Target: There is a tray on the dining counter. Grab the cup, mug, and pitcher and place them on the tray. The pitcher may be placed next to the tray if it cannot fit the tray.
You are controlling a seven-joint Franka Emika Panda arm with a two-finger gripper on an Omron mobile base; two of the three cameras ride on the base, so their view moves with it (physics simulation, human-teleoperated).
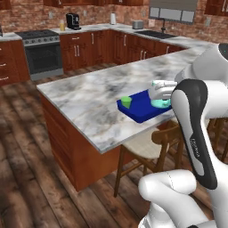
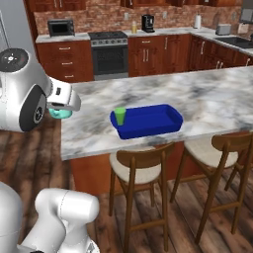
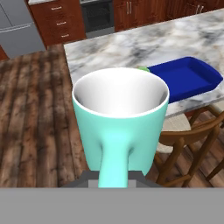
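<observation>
Mug held in the air, left of the tray

In the hand view the teal mug point(image 3: 120, 127) stands upright mid-frame, mouth up, handle toward the camera, pinched by the nearly closed gripper point(image 3: 114, 177). At upper right, the blue tray point(image 3: 188, 78) lies lengthwise along the dining counter point(image 3: 131, 48); the green cup point(image 2: 119, 116) stands in its left end.

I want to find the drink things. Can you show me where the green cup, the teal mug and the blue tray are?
cup point(image 2: 120, 116), right base view, on its green side wall.
mug point(image 3: 120, 131), hand view, on its teal outer wall, above the handle.
tray point(image 2: 168, 123), right base view, on its blue near rim.
</observation>
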